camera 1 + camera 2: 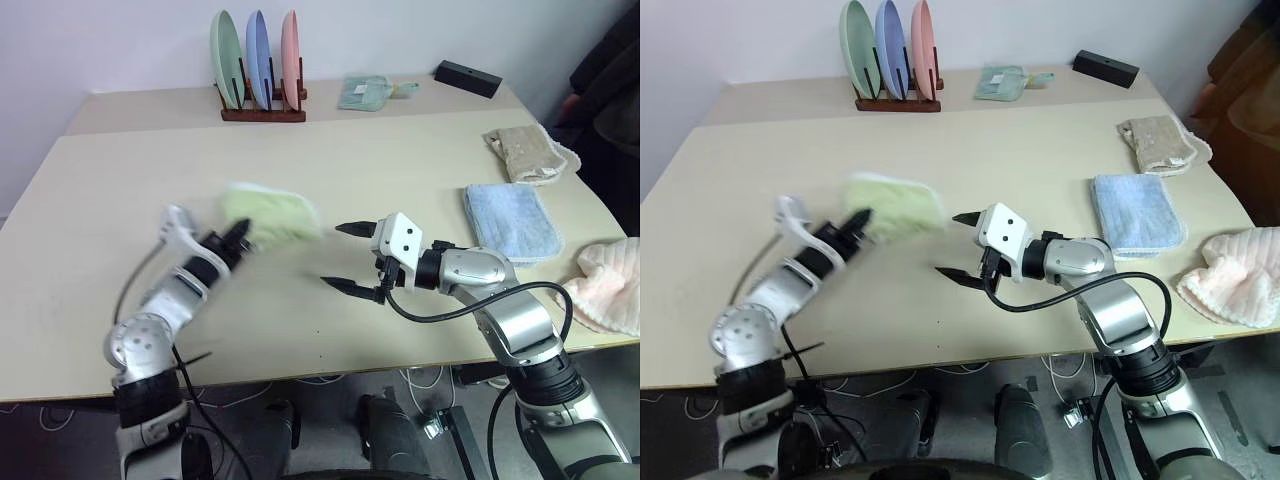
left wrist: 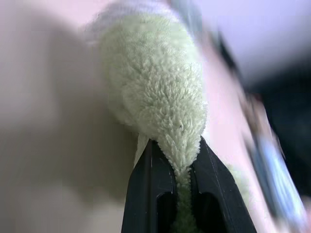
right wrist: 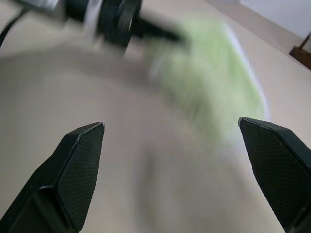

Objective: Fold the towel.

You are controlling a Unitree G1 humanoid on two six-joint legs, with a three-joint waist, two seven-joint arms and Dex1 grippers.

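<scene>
The light green towel (image 1: 272, 217) hangs bunched just above the middle of the table, held by one edge. My left gripper (image 1: 240, 238) is shut on that edge; in the left wrist view the terry cloth (image 2: 155, 92) is pinched between the two black fingers (image 2: 155, 189). My right gripper (image 1: 347, 257) stands open to the right of the towel, apart from it, with nothing between its fingertips. In the right wrist view the towel (image 3: 214, 82) lies ahead of the wide-spread fingers (image 3: 80, 165), with the left gripper (image 3: 160, 34) at its far side.
A folded light blue towel (image 1: 510, 220), a beige towel (image 1: 527, 152) and a pink towel (image 1: 612, 285) lie along the table's right side. A rack with three plates (image 1: 260, 75), a small green dustpan (image 1: 366, 92) and a black box (image 1: 467, 78) stand at the back.
</scene>
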